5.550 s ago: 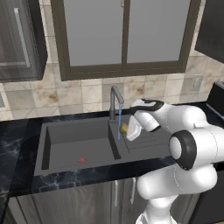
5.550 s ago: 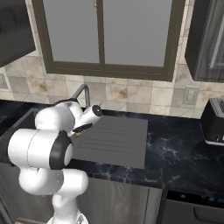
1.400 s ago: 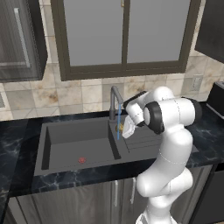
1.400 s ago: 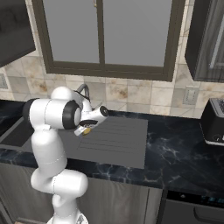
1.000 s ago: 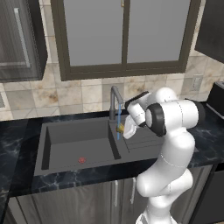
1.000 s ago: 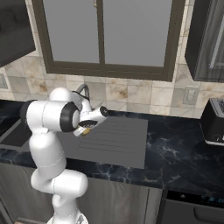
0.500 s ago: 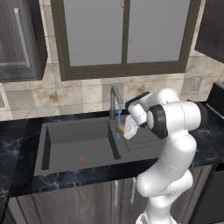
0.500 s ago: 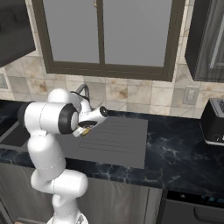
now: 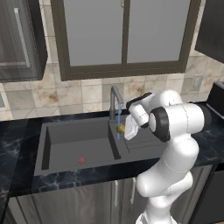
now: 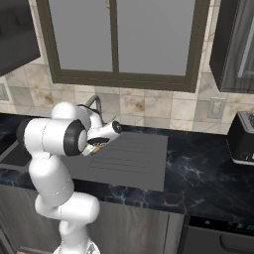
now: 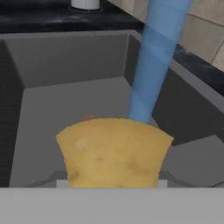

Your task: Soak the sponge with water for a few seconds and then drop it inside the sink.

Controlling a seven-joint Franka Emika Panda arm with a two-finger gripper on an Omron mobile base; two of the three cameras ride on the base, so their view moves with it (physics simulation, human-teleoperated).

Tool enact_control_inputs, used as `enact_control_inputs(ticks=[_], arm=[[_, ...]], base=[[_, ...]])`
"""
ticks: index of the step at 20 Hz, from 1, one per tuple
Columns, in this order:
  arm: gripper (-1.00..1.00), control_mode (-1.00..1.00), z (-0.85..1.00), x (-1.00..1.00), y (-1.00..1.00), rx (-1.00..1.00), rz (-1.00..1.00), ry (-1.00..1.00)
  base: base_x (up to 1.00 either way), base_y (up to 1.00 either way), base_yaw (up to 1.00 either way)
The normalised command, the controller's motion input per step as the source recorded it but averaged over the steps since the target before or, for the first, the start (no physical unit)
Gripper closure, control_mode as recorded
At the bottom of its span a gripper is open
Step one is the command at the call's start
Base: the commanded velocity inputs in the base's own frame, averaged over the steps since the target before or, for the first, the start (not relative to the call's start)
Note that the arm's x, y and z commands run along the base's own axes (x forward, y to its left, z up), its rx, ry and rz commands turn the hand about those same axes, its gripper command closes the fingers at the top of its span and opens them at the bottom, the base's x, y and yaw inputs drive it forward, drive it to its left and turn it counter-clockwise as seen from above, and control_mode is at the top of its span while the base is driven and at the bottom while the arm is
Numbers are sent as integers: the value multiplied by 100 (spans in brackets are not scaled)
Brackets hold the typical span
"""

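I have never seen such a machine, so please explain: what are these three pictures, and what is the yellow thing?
The white machine is a robot arm in a simulated kitchen. Two pictures come from cameras behind the arm, to its left and its right. The third comes from a camera on its hand. Its gripper is shut on a yellow sponge, held at the stream of water that runs from the faucet. Below lies the dark sink. A toaster stands on the black counter to the right.
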Motion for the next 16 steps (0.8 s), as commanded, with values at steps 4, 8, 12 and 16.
enact_control_inputs(ticks=[4,8,12,16], arm=[[100,-100,13,-21,18,0,1,0],[100,-100,17,-20,26,0,1,0],[100,-100,14,-21,31,0,1,0],[100,-100,16,-19,28,0,0,0]], base=[[0,0,0],[0,0,0],[0,0,0],[0,0,0]])
